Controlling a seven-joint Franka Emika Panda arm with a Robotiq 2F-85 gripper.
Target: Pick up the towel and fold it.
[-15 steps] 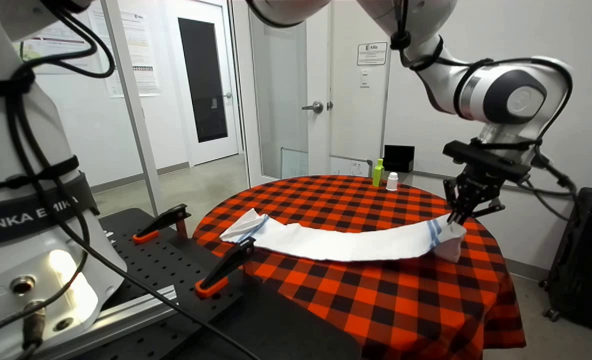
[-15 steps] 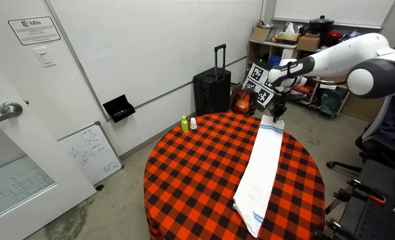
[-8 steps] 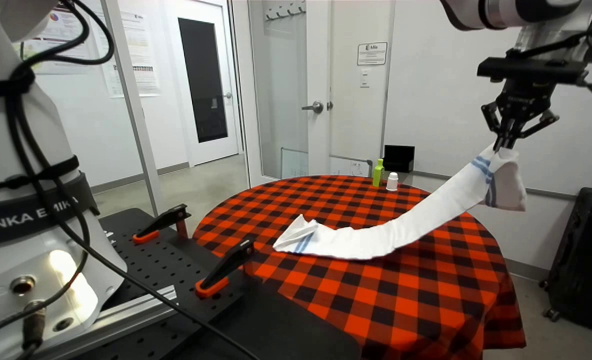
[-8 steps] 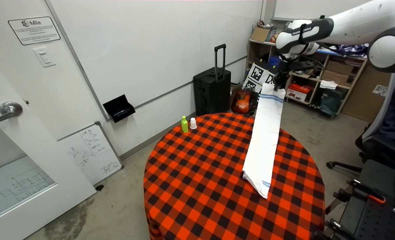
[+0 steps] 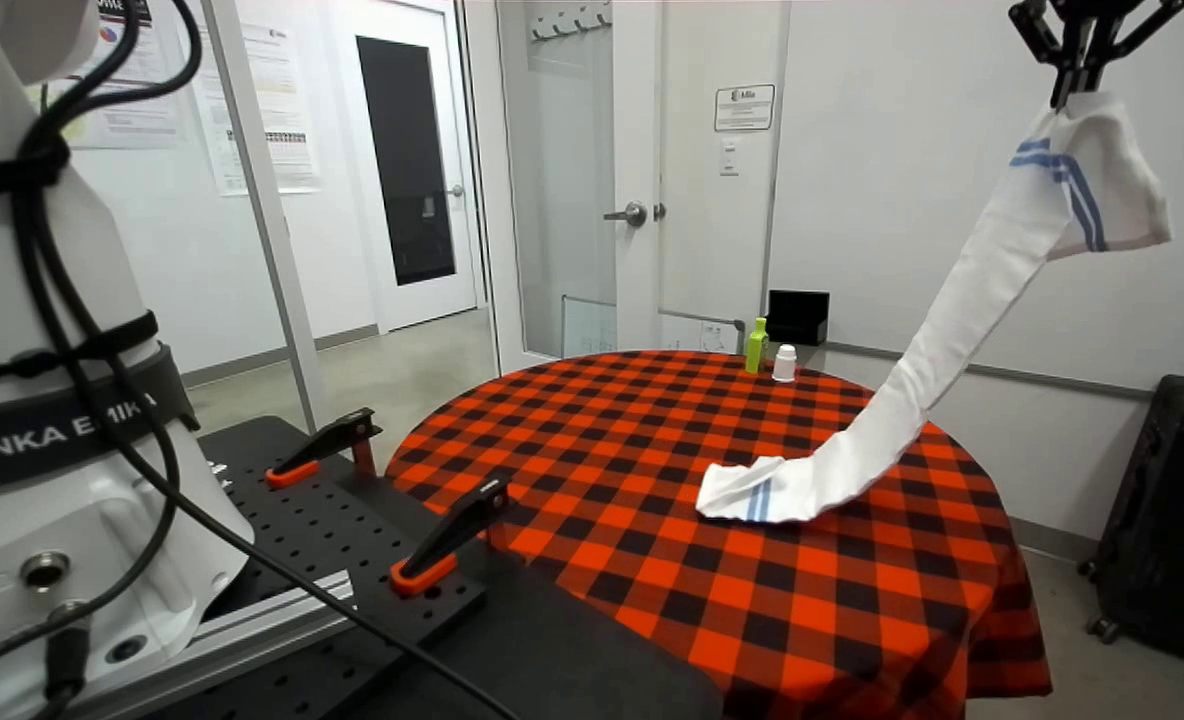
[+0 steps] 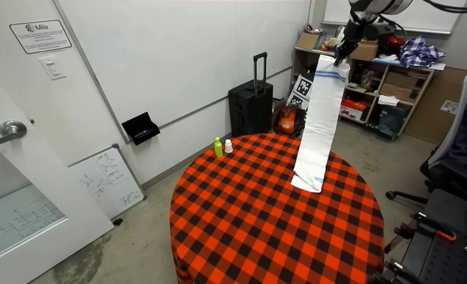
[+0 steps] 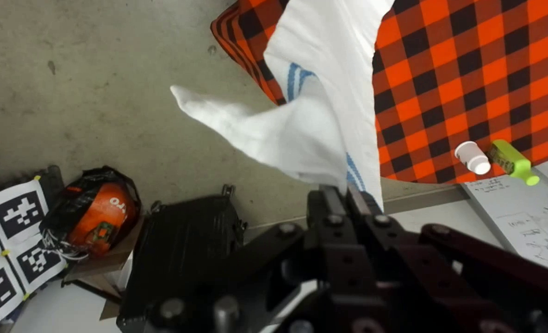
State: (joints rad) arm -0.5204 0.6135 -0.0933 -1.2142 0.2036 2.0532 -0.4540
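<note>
We see a round bench (image 6: 237, 221) draped in red and black checks, and on it only the lower end of the towel (image 5: 972, 300) lies. Within the last second the towel goes from stretched almost full length on the bench to slanting steeply upward, while its lying end slides along toward the lifted one. We take this to mean the picking up is well under way and the folding not yet begun. The towel is long, narrow and white, with blue stripes at both ends; the lying end looks partly turned over.

High above, the claw (image 7: 343, 194) holds the raised end: its fingers are drawn almost together, cloth pinched between them, with a striped flap drooping free. We judge that a fold calls for carrying this end back over the lying one; pulled further, the rest may swing loose or slip off the edge.

Near the rim of the bench stands a green bottle (image 6: 218, 148), and just beside it a shorter white container (image 6: 228, 146). Both are upright and well apart from the towel, so we expect neither to hinder the fold unless the cloth swings wide.
</note>
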